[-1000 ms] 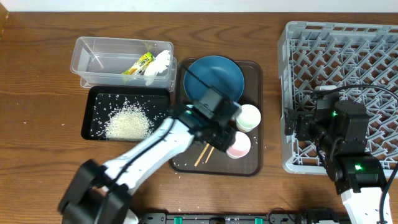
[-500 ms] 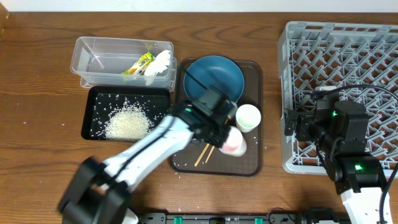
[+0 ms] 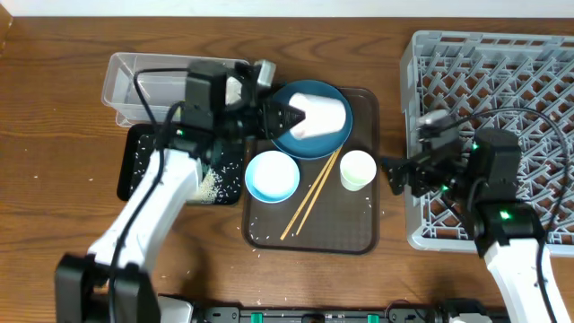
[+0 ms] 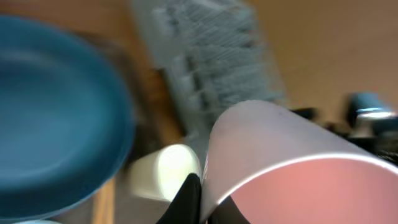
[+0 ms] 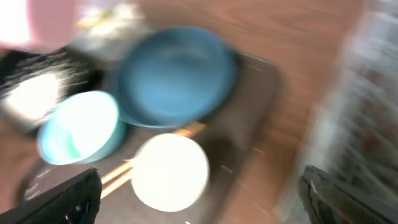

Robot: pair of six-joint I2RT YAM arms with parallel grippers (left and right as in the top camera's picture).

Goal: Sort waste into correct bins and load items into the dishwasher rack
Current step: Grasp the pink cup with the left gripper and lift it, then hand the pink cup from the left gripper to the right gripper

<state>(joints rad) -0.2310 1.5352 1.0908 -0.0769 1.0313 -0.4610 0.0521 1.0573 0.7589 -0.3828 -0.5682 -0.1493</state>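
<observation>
Lifted cup (image 3: 321, 115) sits clamped in left end effector (image 3: 291, 115).

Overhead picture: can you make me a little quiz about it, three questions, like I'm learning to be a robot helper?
1. True or false: the pink-inside cup is standing on the brown tray.
2. Pick one: what lies between the light-blue bowl and the plain white cup? A) chopsticks B) a spoon C) a banana
3. Fill the gap: the right jaws are ___ (open or shut).

Key
1. False. The left jaws grip it, and it shows over the dark-blue plate.
2. A
3. open
</observation>
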